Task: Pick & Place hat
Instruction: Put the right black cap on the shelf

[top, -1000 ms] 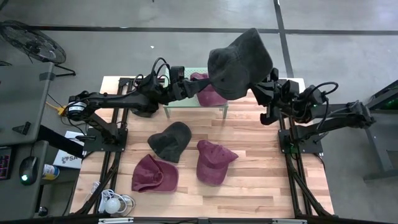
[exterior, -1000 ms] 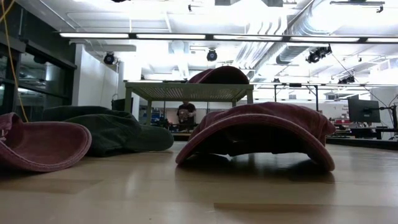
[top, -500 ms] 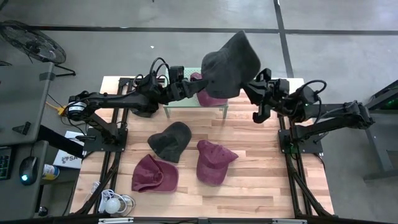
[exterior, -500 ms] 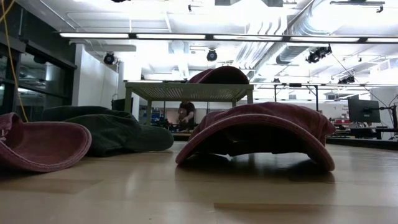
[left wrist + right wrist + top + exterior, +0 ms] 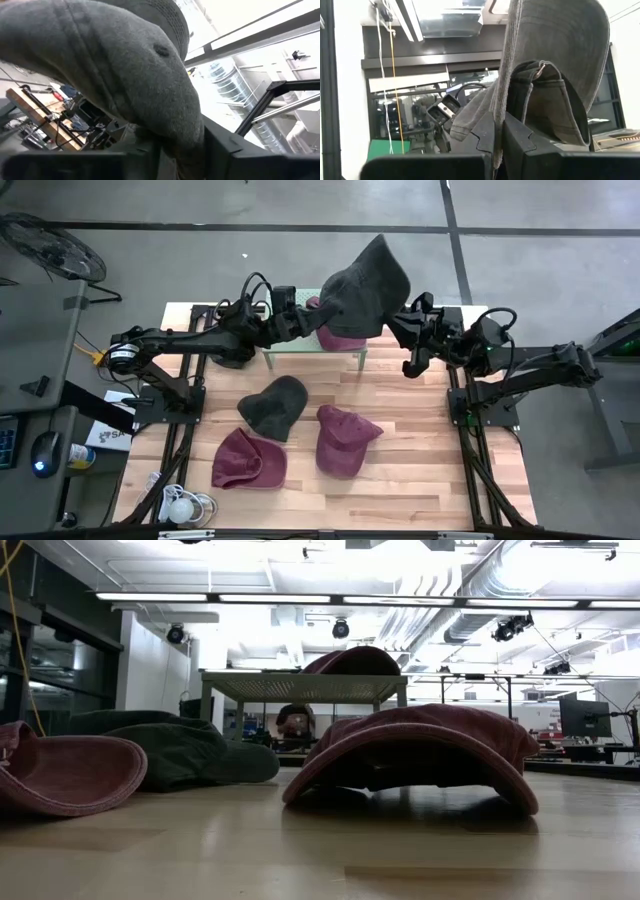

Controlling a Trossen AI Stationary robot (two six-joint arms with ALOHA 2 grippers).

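you have a dark grey hat (image 5: 365, 290) held up in the air over the far edge of the table (image 5: 420, 480), above the small green mesh stand (image 5: 345, 352) that sits there. the right gripper (image 5: 398, 330) is clamped tight on the hat's edge; in the right wrist view the fabric (image 5: 555, 75) is pinched between its two dark fingers (image 5: 520, 145) and hangs draped around them. the left gripper (image 5: 312, 320) reaches in from the other side, right under the hat. its wrist view is filled with the grey crown (image 5: 125, 70), with cloth running down between its fingers, but you cannot tell whether they are actually pinching it.

a maroon cap (image 5: 335, 330) rests on the stand beneath the raised hat. nearer the middle of the table lie a second dark grey hat (image 5: 272, 405) and two more maroon caps (image 5: 345, 440), (image 5: 248, 460), close together.
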